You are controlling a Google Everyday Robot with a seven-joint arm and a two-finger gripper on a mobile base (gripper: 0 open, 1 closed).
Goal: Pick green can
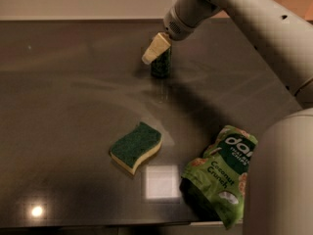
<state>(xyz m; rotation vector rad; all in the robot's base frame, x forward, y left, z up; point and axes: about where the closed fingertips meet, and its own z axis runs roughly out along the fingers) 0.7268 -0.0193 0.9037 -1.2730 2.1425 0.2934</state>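
The green can (162, 65) stands upright on the dark table (73, 97), at the far middle. It is small, dark green and cylindrical. My gripper (155, 49) hangs from the arm (244, 18) that reaches in from the upper right. Its cream tip overlaps the can's top left and hides the can's top. The lower body of the can shows below and to the right of the tip. I cannot tell whether the gripper touches the can.
A green-and-yellow sponge (136, 147) lies in the middle front. A light green chip bag (221, 173) lies at the front right near the table's front edge (98, 226). My own grey body (283, 180) fills the lower right corner.
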